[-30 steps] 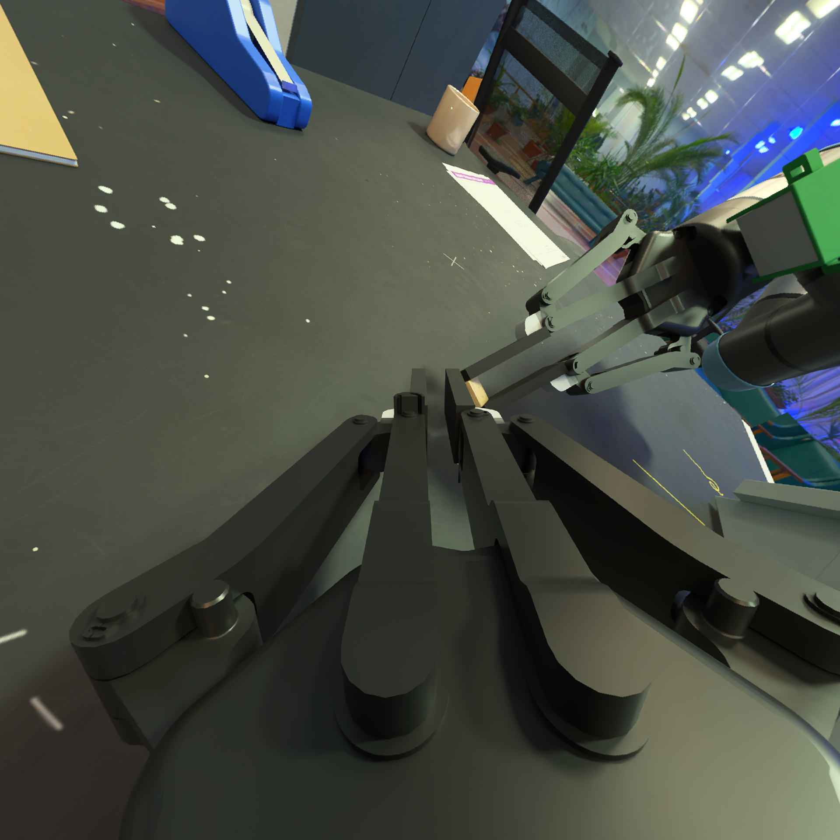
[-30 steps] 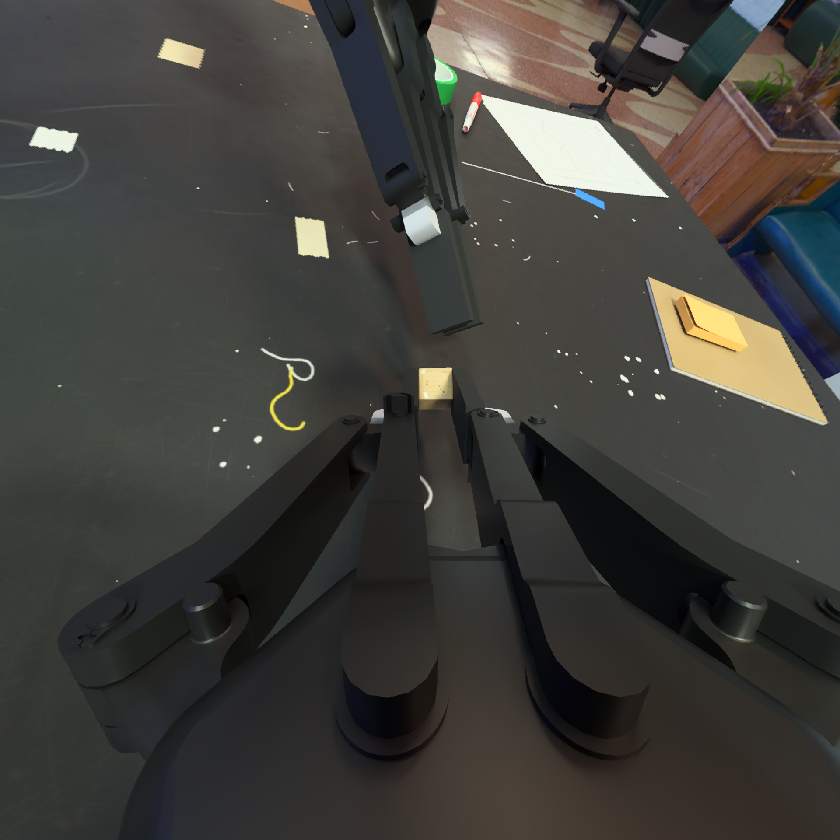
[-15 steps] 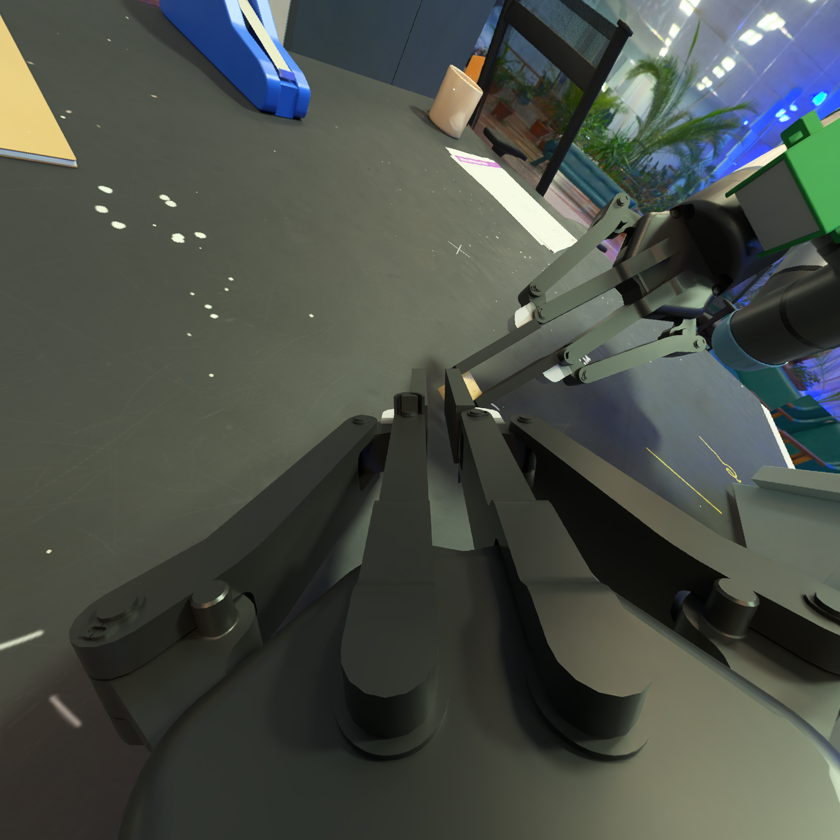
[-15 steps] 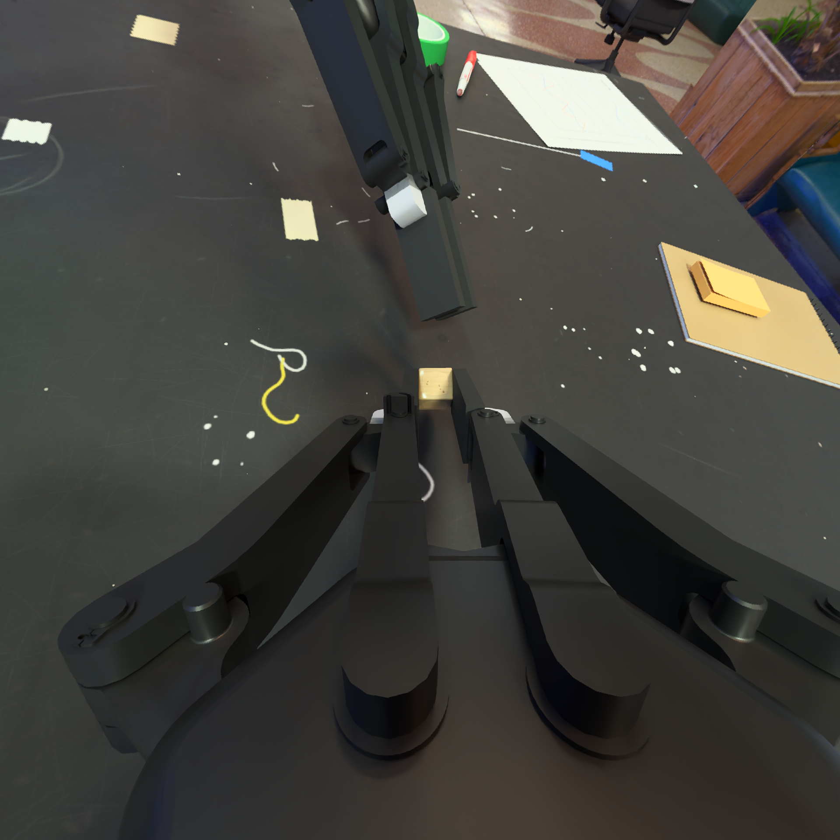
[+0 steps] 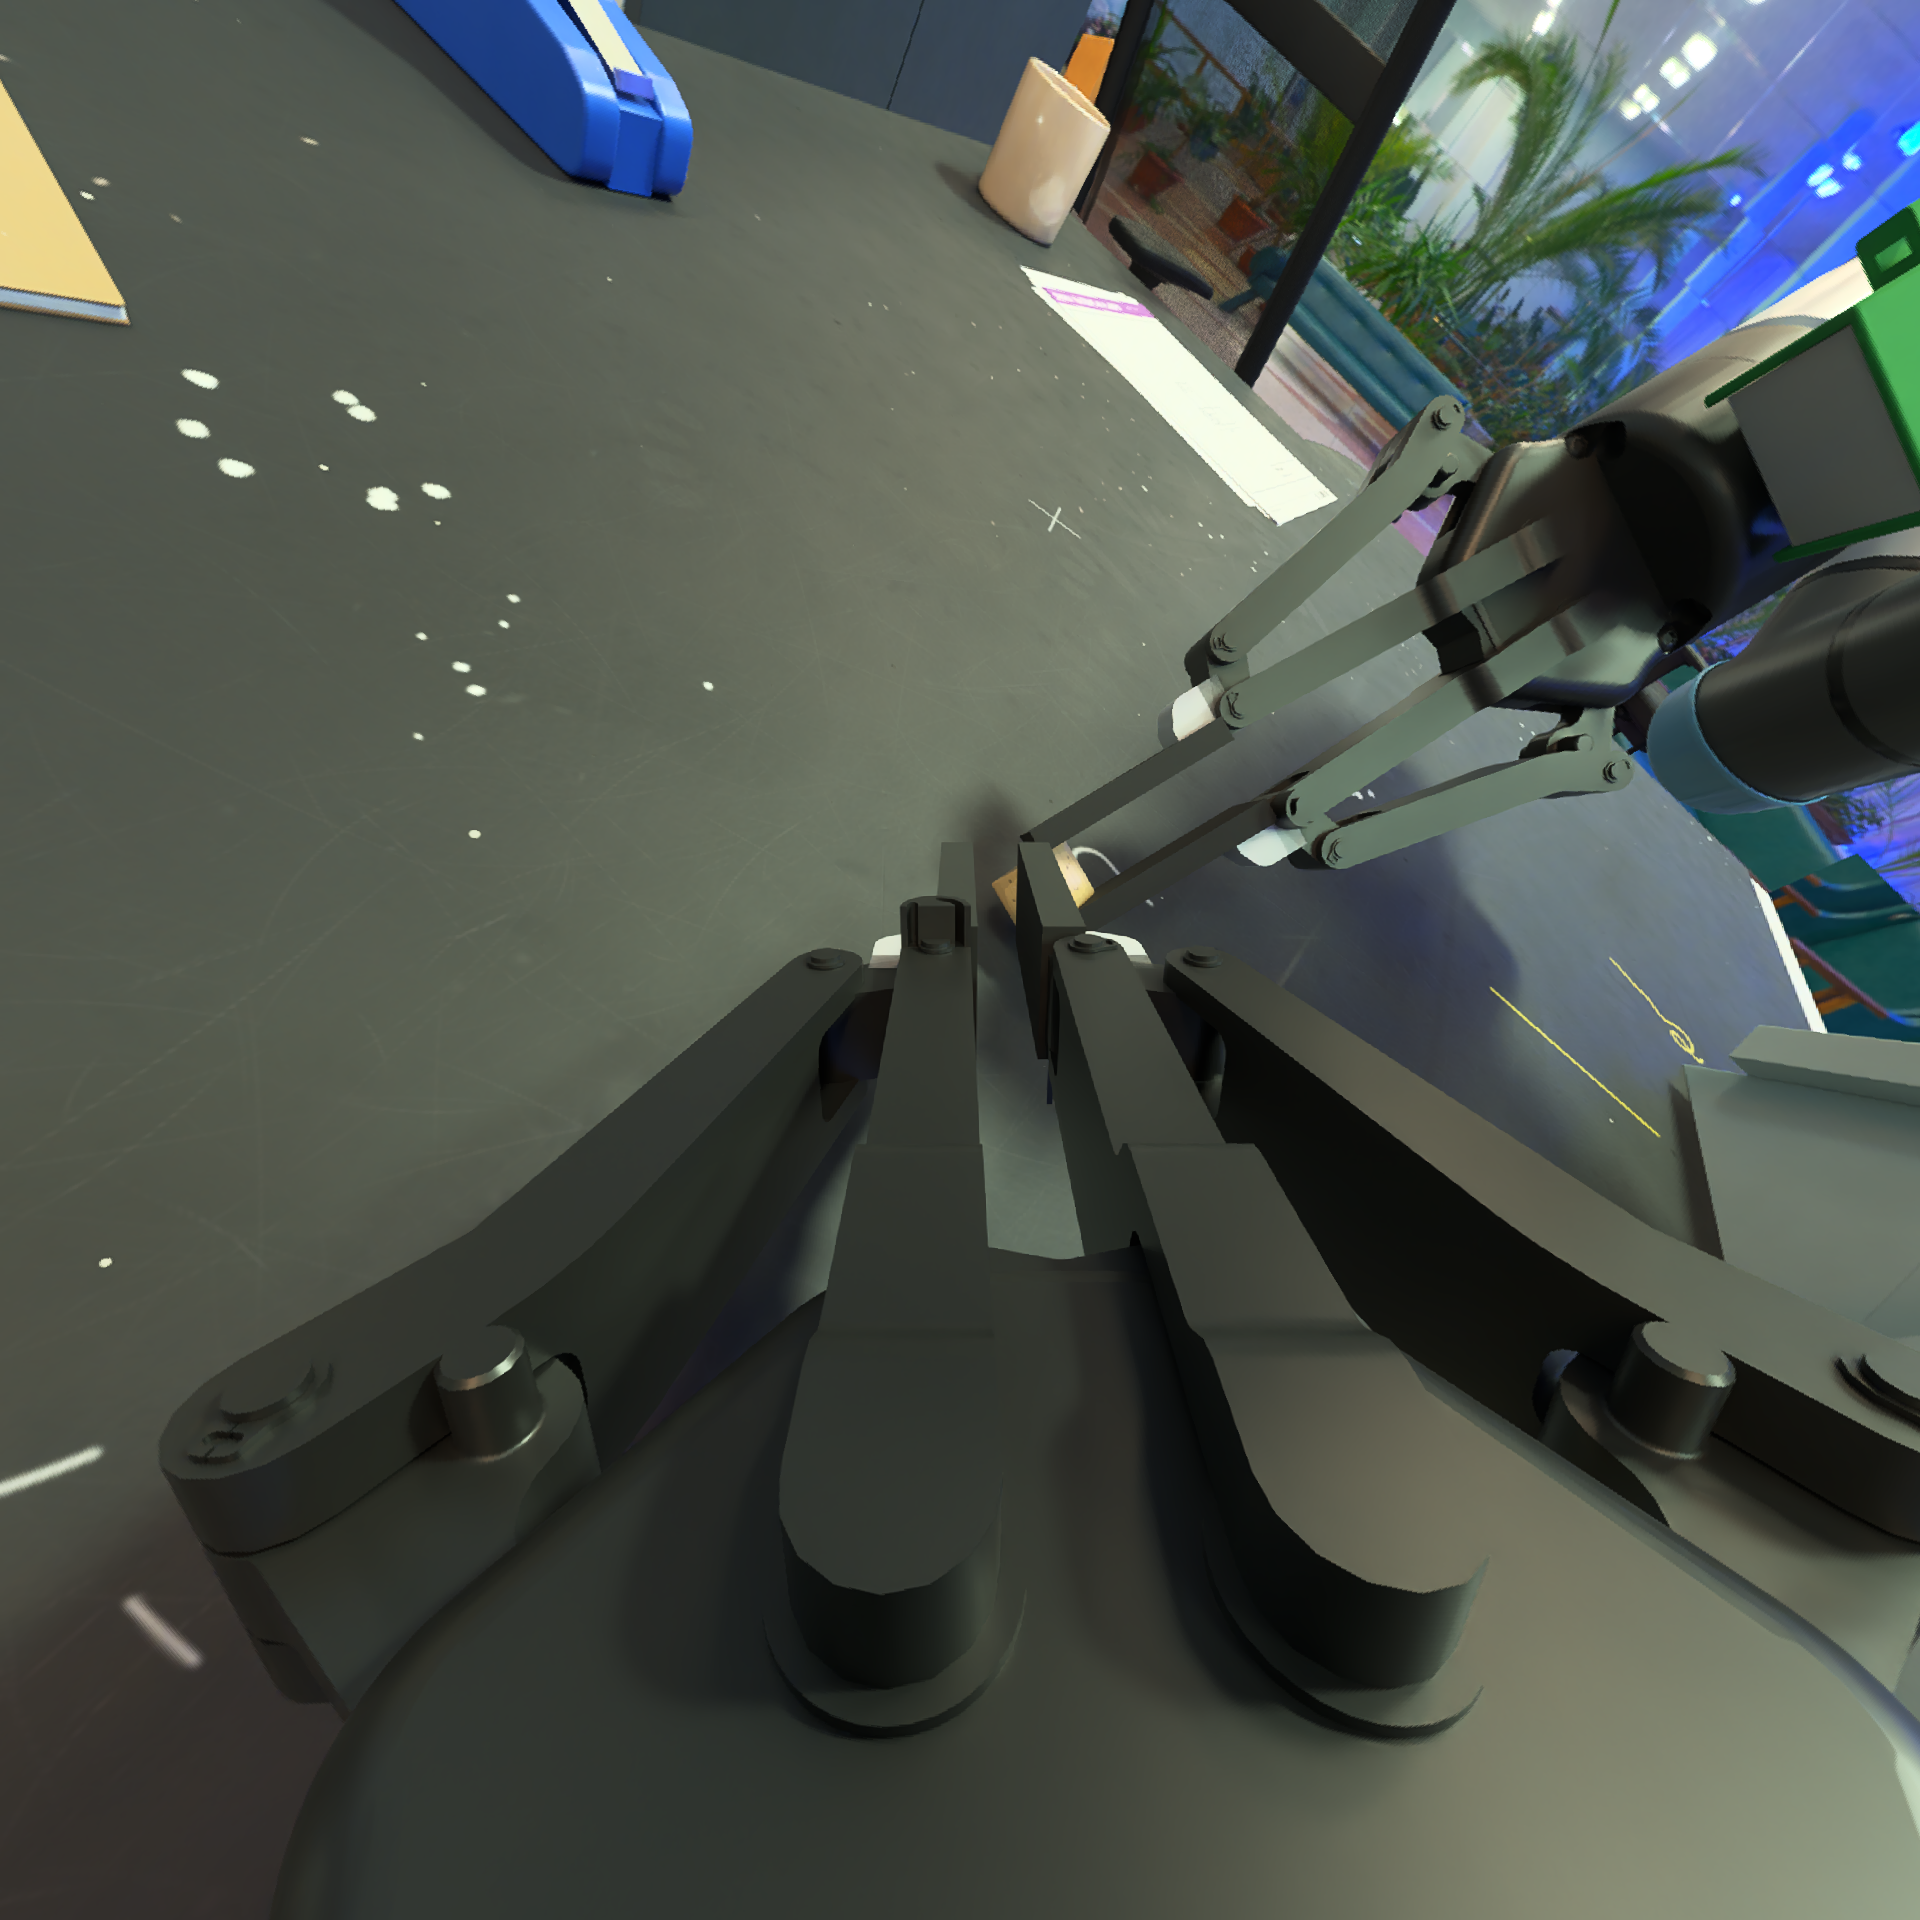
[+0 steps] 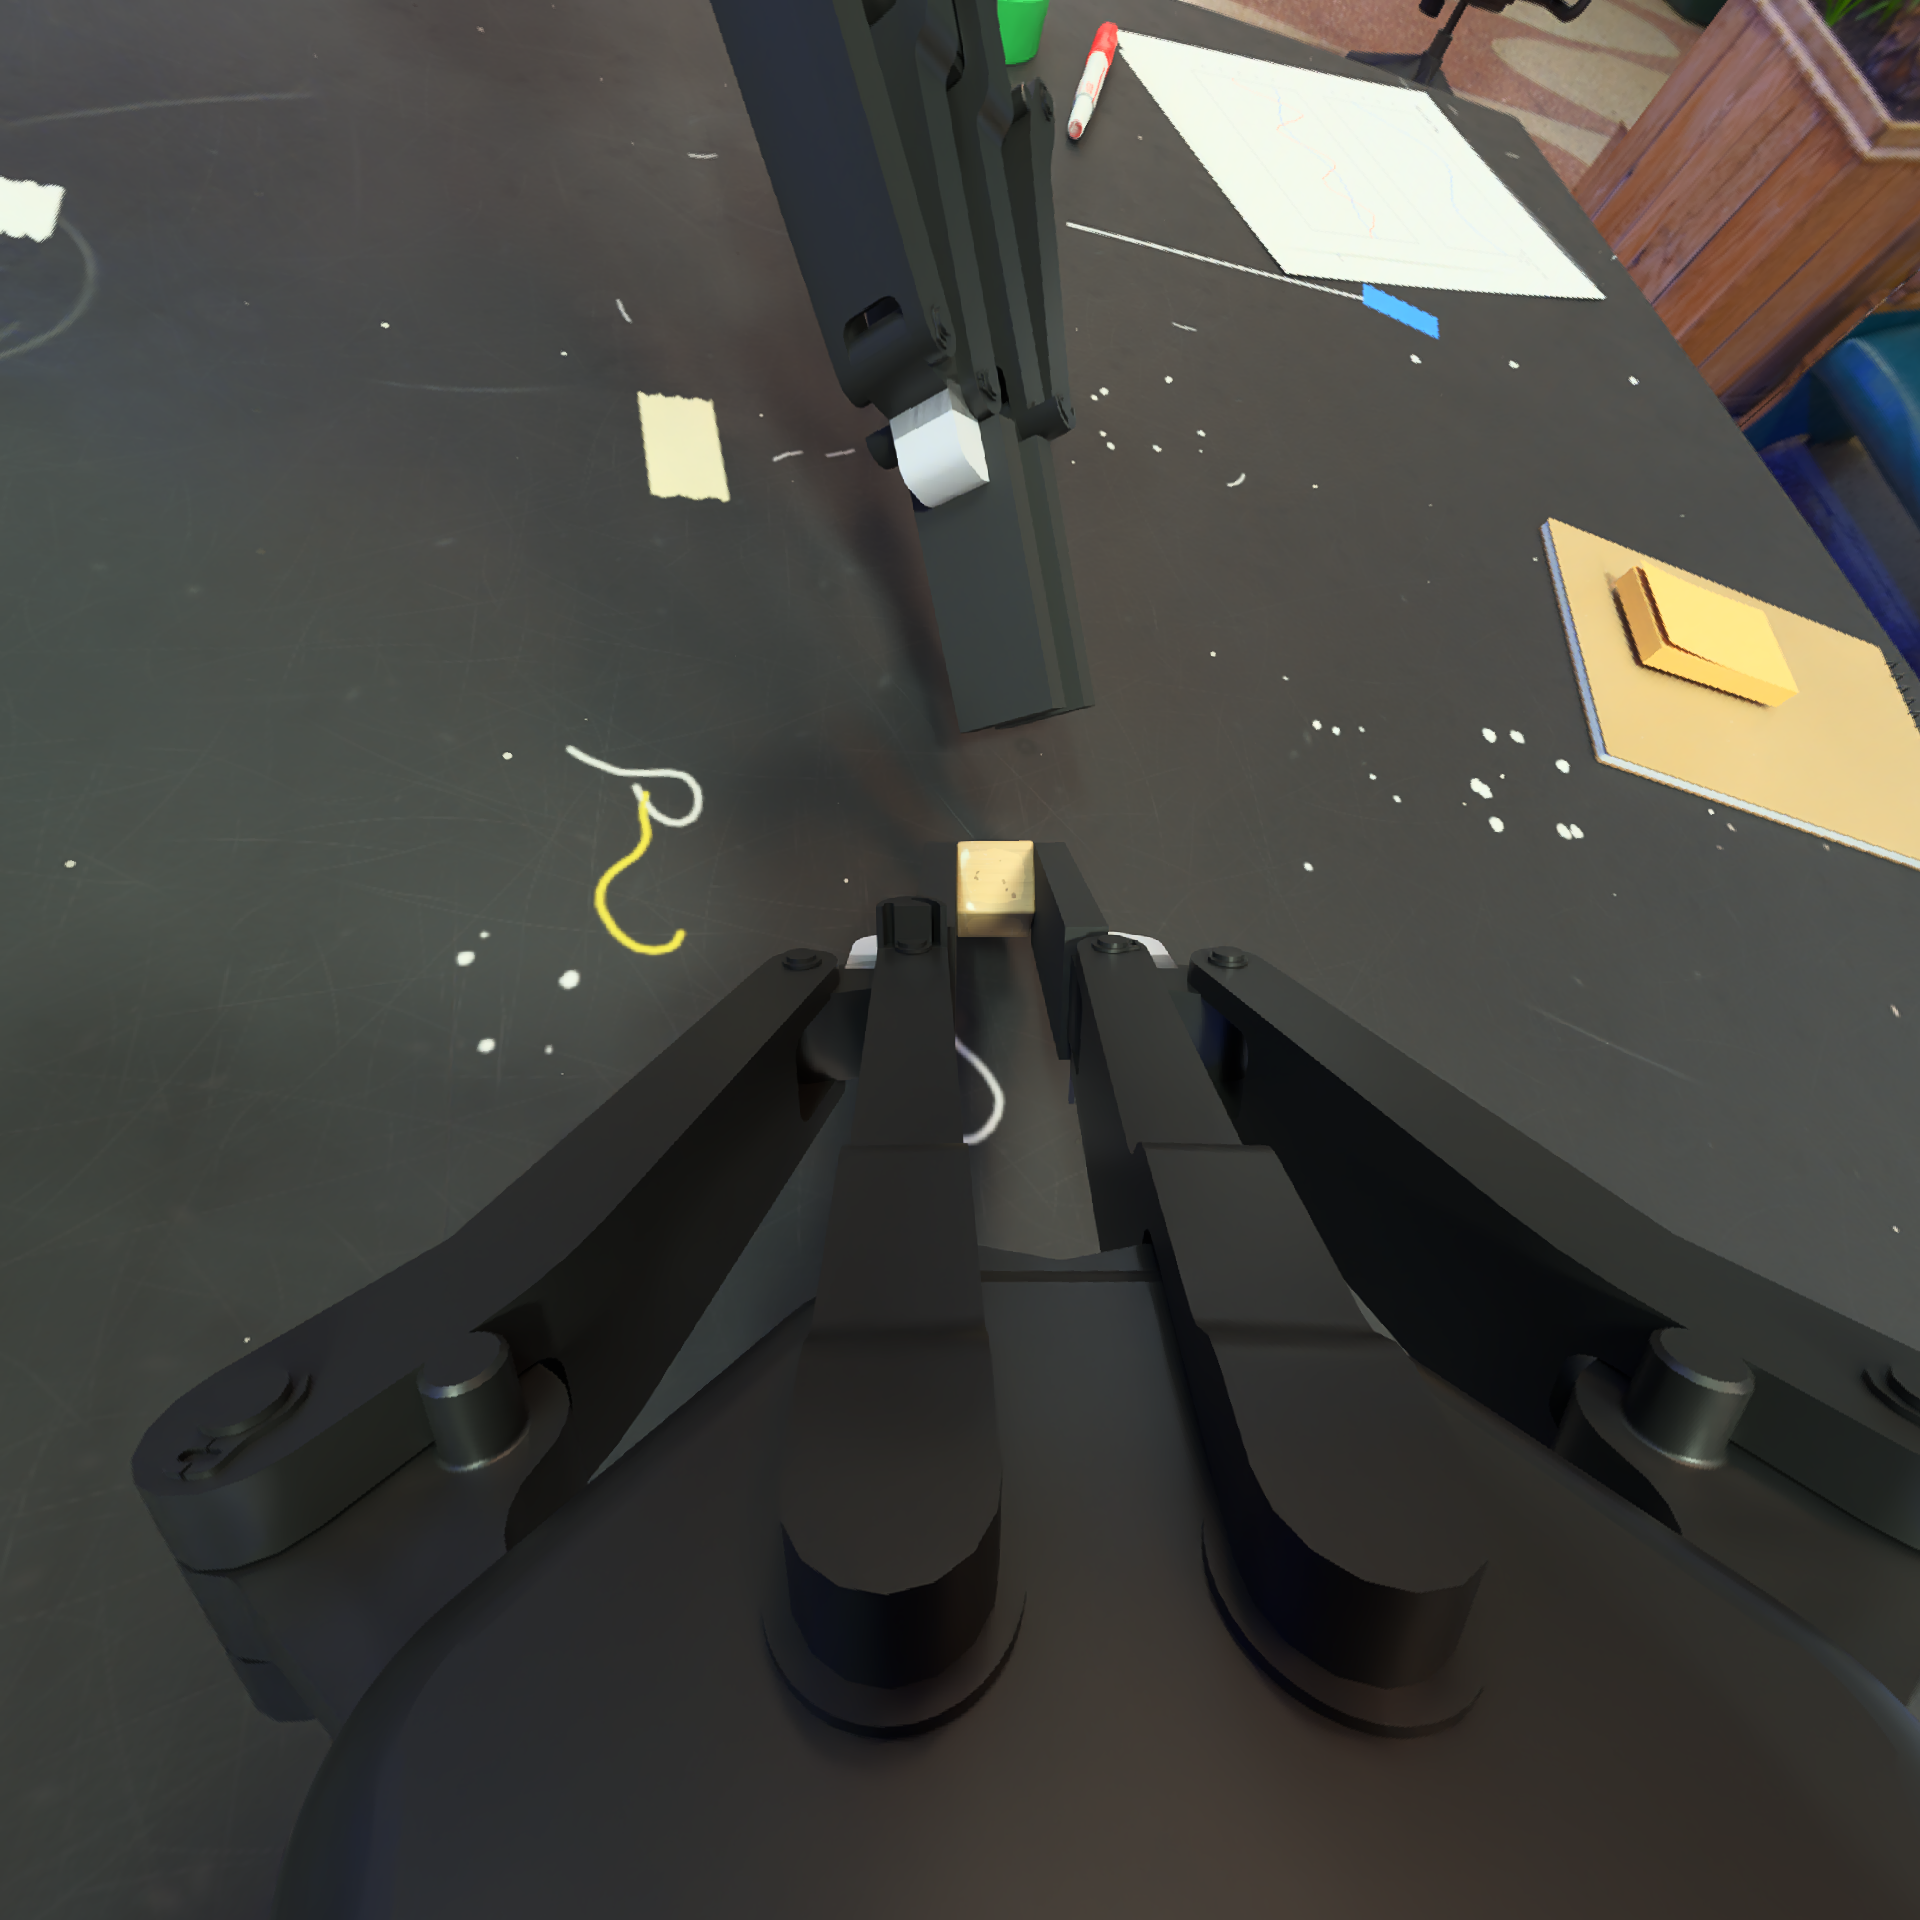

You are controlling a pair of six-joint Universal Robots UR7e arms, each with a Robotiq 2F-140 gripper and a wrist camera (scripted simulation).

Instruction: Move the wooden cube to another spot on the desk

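The small wooden cube (image 6: pixel 994 888) sits between the fingertips of my right gripper (image 6: pixel 992 904), which is shut on it just above the dark desk (image 6: pixel 312 623); I cannot tell whether it touches the desk. In the left wrist view a little of the cube (image 5: pixel 1072 878) shows past my left gripper (image 5: pixel 992 883), with the right gripper (image 5: pixel 1049 862) reaching in from the right. My left gripper is shut and empty, its tip (image 6: pixel 1023 707) just beyond the cube.
A tan notebook (image 6: pixel 1766 748) with a yellow pad (image 6: pixel 1704 634) lies to the right. A white sheet (image 6: pixel 1340 166), a red marker (image 6: pixel 1091 78) and a strip of tape (image 6: pixel 681 447) lie farther off. A blue object (image 5: pixel 582 94), a beige mug (image 5: pixel 1039 145) and a paper (image 5: pixel 1174 384) lie at the far edge.
The right gripper keeps hold of the cube. Both views have shifted slightly over the desk, and a little more of the cube shows beside my left fingers.
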